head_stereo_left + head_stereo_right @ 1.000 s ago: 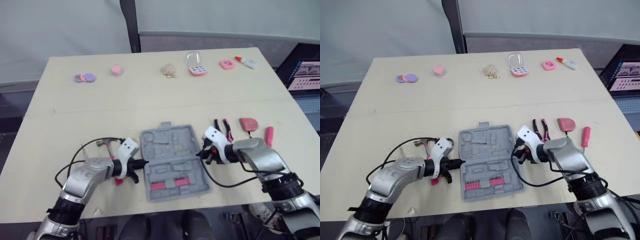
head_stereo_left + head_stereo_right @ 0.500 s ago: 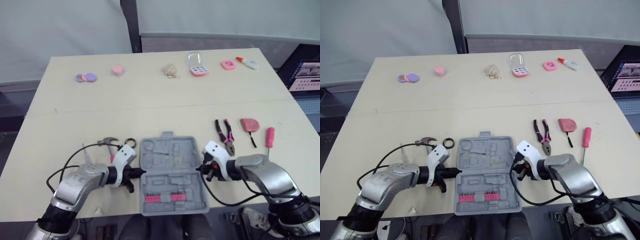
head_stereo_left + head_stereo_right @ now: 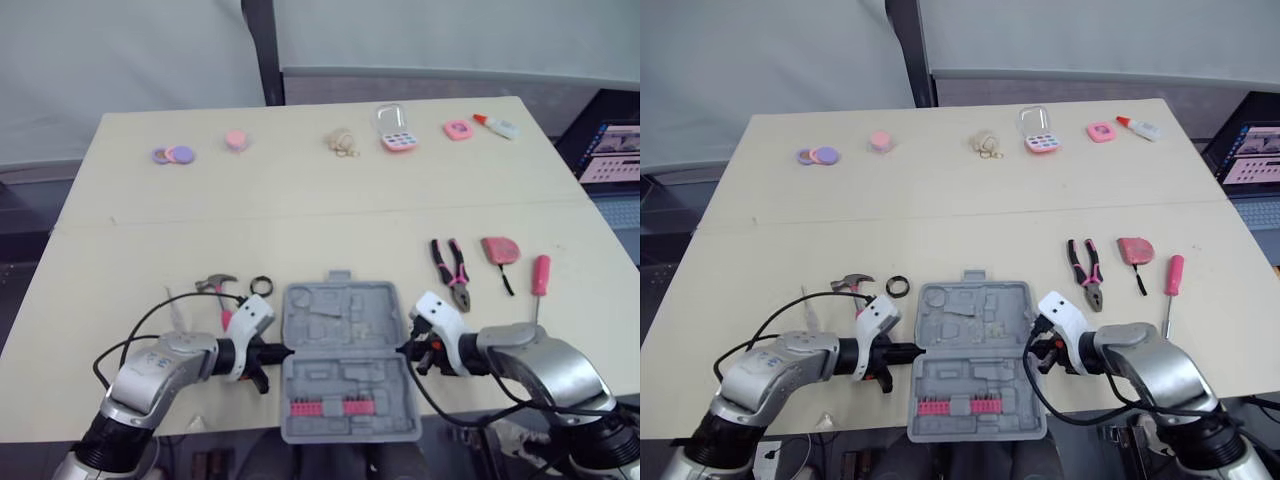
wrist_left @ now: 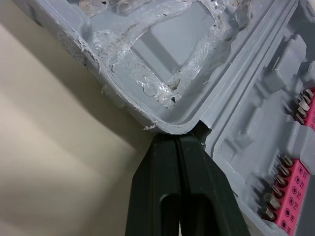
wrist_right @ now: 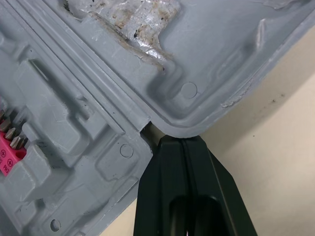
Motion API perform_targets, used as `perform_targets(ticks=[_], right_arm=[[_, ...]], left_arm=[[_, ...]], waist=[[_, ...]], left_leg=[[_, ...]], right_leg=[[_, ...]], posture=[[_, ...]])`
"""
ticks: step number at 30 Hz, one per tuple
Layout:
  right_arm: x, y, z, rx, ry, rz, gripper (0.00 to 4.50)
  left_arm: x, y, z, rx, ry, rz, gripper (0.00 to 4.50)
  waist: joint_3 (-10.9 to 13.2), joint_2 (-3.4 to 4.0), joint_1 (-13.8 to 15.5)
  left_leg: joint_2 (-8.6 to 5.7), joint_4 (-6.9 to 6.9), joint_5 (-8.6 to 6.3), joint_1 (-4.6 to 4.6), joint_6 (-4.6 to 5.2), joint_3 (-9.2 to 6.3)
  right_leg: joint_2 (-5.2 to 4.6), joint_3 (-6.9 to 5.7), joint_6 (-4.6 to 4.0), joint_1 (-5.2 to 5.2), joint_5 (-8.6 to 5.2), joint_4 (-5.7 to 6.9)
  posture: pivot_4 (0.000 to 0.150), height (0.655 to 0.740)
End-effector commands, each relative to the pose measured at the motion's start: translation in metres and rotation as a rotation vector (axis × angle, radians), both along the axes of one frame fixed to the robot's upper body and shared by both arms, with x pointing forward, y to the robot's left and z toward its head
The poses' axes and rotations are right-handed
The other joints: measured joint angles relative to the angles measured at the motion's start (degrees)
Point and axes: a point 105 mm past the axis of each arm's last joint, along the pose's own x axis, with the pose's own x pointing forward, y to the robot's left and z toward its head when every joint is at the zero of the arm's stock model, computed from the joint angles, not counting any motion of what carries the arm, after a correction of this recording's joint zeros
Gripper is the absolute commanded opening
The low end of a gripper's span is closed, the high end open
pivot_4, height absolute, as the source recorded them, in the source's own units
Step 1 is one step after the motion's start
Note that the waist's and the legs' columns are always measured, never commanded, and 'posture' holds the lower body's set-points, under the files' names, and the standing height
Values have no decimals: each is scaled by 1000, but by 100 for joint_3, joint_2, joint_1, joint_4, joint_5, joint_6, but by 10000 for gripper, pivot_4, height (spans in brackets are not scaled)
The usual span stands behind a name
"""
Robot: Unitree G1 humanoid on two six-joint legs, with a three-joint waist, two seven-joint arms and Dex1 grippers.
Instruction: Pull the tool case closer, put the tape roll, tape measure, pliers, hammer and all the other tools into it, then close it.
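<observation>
Grey tool case (image 3: 345, 330), pink tools, cream table (image 3: 300, 215).
Between the jaws of the black, white-capped left gripper (image 3: 280, 351) and right gripper (image 3: 407, 349), the tool case is plain grey with a pink bit strip (image 3: 326, 404). Past the right jaws: pink-and-black pliers (image 3: 458, 283), a pink tape measure (image 3: 497, 248), a pink-handled screwdriver (image 3: 539, 273). Past the left jaws: a black tape roll (image 3: 253, 285), a pink-handled hammer (image 3: 214, 284).

Hammer (image 3: 217, 287) handle partly hidden

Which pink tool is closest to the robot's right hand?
The pliers, lying just beyond the right gripper; the tape measure and screwdriver lie farther to the right.
</observation>
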Motion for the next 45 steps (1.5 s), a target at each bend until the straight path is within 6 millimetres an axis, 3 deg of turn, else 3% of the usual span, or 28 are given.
perform_targets(ticks=[1, 24, 37, 45], right_arm=[[-5, 4, 5, 14, -10, 19, 84], [-10, 0, 5, 8, 1, 0, 84], [-6, -13, 8, -18, -16, -27, 84], [-11, -33, 20, -46, -40, -71, 84]], left_arm=[[-11, -10, 6, -44, 6, -54, 599], [-13, -6, 6, -22, 1, -48, 599], [-18, 12, 5, 14, 34, -11, 599], [-15, 26, 32, -83, -6, 27, 599]], waist=[[0, 0, 6], [0, 0, 83], [0, 0, 84], [0, 0, 86]], left_leg=[[0, 0, 0, 0, 0, 0], [0, 4, 0, -1, 0, 4], [1, 4, 0, -1, 0, 4], [1, 4, 0, -1, 0, 5]], right_leg=[[0, 0, 0, 0, 0, 0], [0, 2, 0, 1, 0, -4], [0, 2, -1, 2, 0, -7], [0, 2, -1, 3, 0, -8]], posture=[[1500, 7400], [1500, 7400], [1500, 7400], [1500, 7400]])
